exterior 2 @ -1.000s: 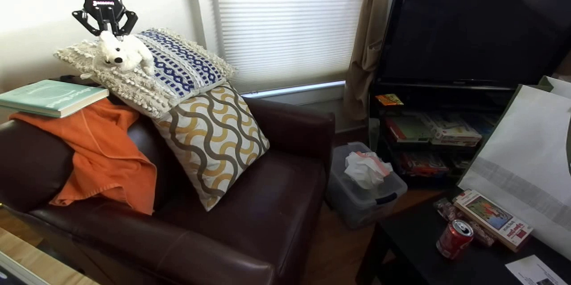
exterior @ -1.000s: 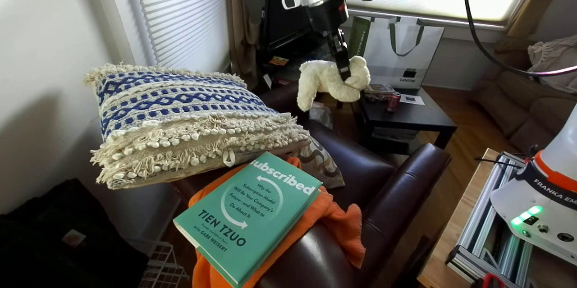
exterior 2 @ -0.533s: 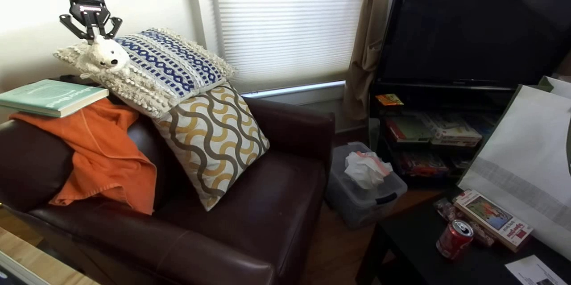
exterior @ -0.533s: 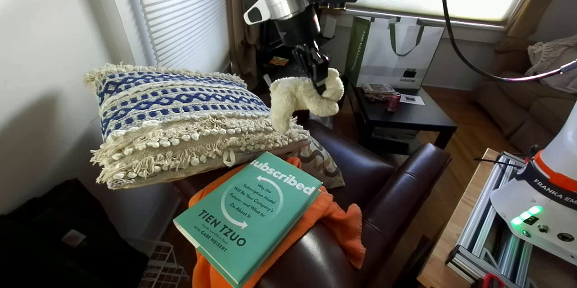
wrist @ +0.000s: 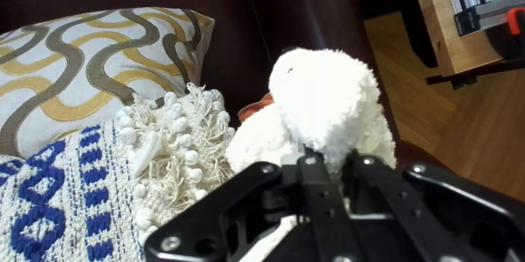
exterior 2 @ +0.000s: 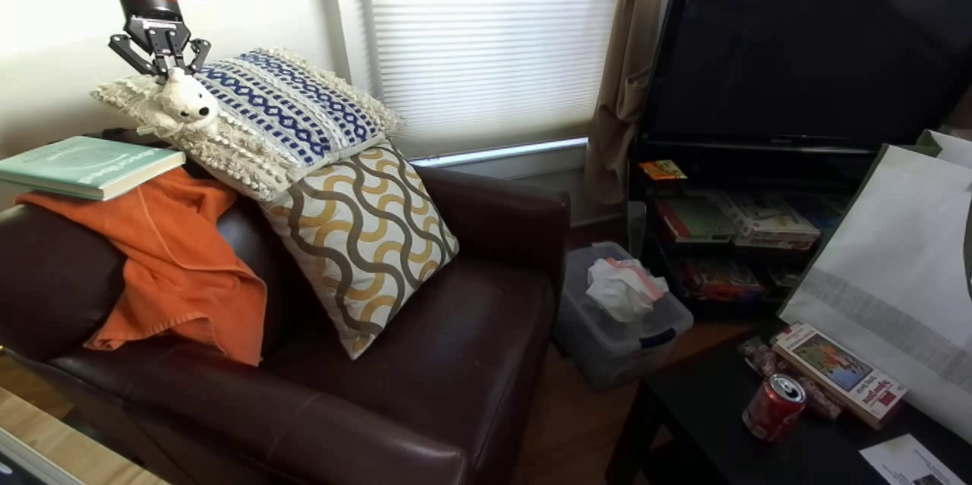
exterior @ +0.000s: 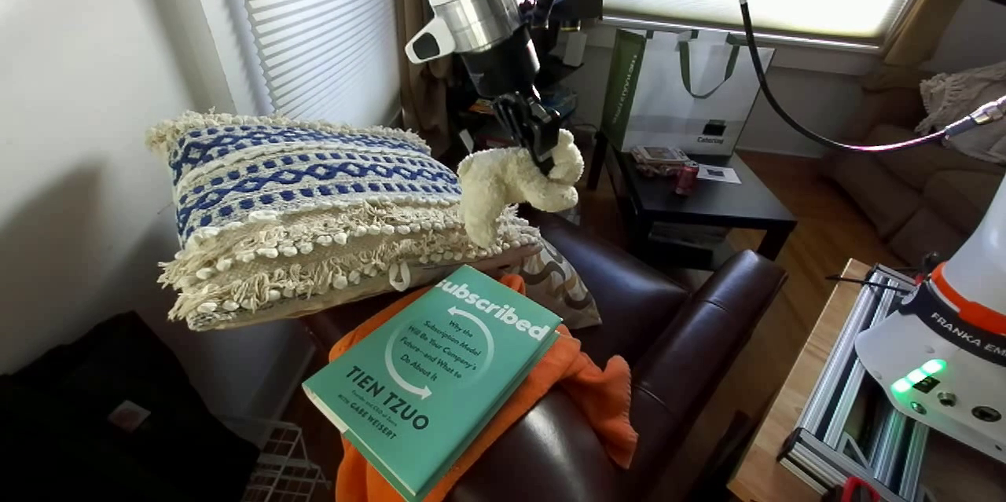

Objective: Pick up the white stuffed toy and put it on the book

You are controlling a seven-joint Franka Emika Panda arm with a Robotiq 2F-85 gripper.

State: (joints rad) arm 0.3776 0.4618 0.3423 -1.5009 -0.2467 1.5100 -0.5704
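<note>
Toward nine o'clock in an exterior view lies the fringed blue-and-cream pillow [exterior: 330, 223]. Toward seven, the book [exterior: 436, 376] rests face up on the orange cloth [exterior: 593, 384], its teal cover headed "subscribed" in white, with "Why the Subscription Model Will Be Your Company's Future—and What to Do About It" inside two curved arrows, and "TIEN TZUO" and "WITH GABE WEISERT" below.

Near the middle of the dial comes the white stuffed toy [exterior: 507, 184], in the air at the book's one o'clock and apart from it. The gripper [exterior: 548, 164] is clenched on the toy just behind its head: the head sits at three o'clock from the grip, while the body hangs toward eight, legs down. Whether a hind leg touches the pillow's fringe cannot be told. In the wrist view the head stands at twelve o'clock from the gripper.

At two o'clock, a white bag [exterior: 692, 109] with green handles reads "Catering"; the lettering on its green side is not legible. Nearer half past two, a red can [exterior: 686, 178] stands on the low black table [exterior: 723, 207], its label too small to read. Farthest right, between three and four, the robot base [exterior: 951, 364] bears "FRANKA EM", cut by the picture's edge.
</note>
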